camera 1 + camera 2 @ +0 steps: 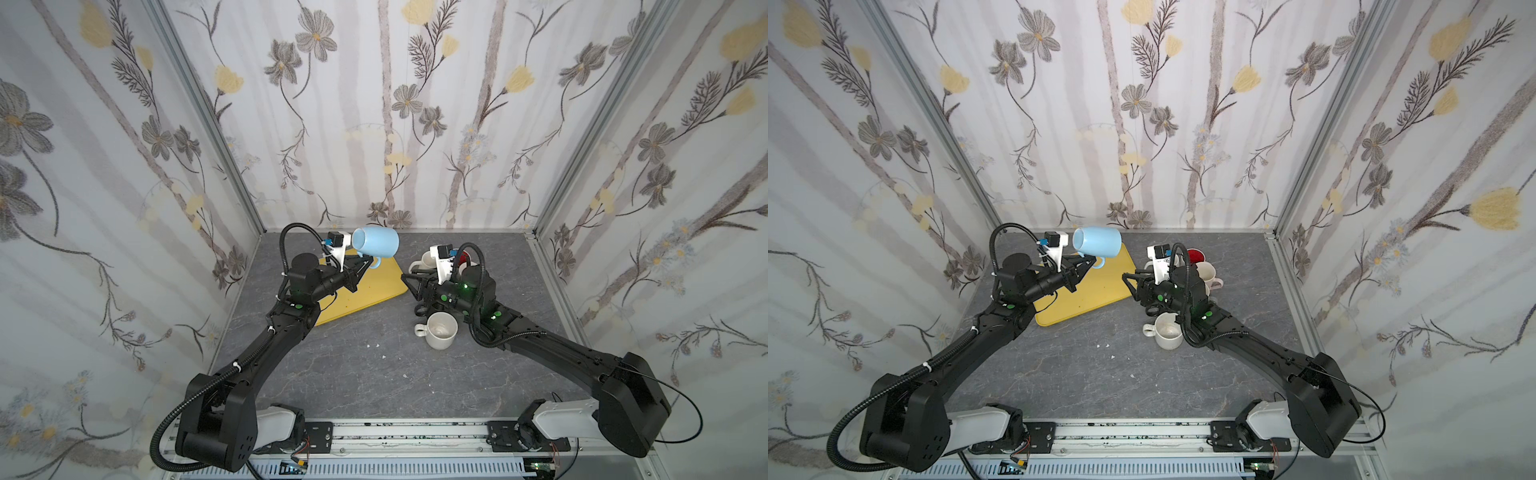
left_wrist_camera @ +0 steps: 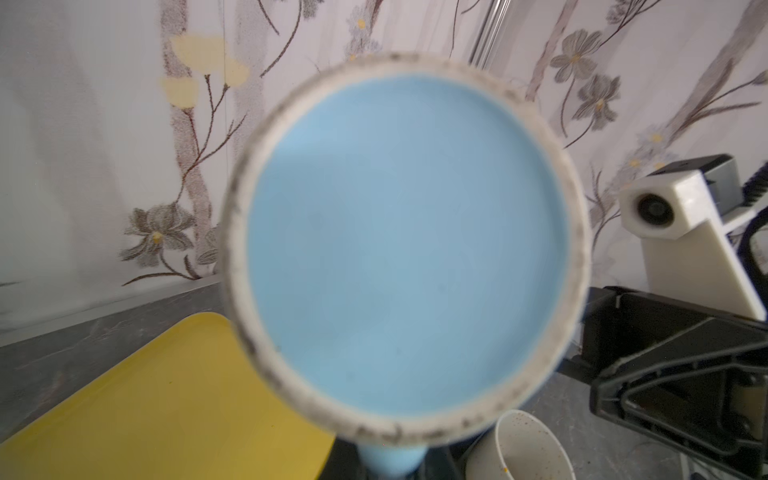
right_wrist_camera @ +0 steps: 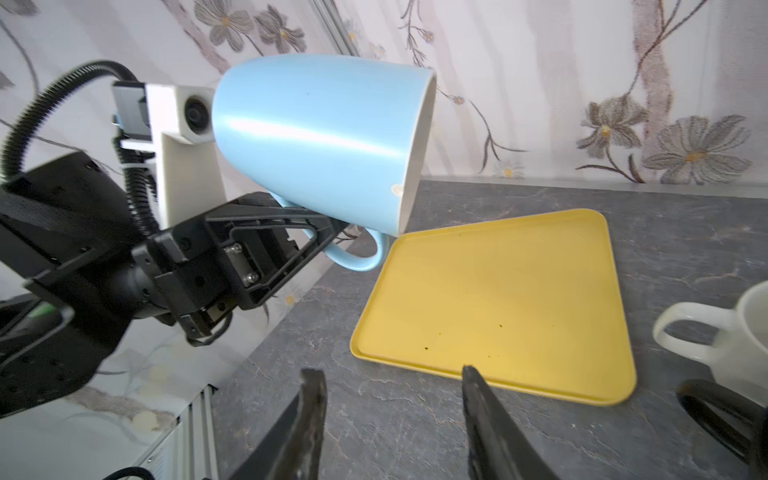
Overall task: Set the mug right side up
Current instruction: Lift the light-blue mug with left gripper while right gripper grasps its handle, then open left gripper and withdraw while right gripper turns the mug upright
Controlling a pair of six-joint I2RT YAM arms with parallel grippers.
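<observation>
Grey tabletop [image 1: 353, 374]: I see left gripper [image 1: 365, 262] pinching blue mug [image 1: 376, 241] handle, mug sideways near yellow tray [image 1: 374, 286]; right gripper [image 3: 391, 370] spread, empty.

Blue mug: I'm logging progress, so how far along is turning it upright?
Done: the left gripper is shut on the handle of the blue mug, lifted clear of the yellow tray. In hand: the mug is on its side in the air. Left: finish the rotation and set it down upright.
</observation>
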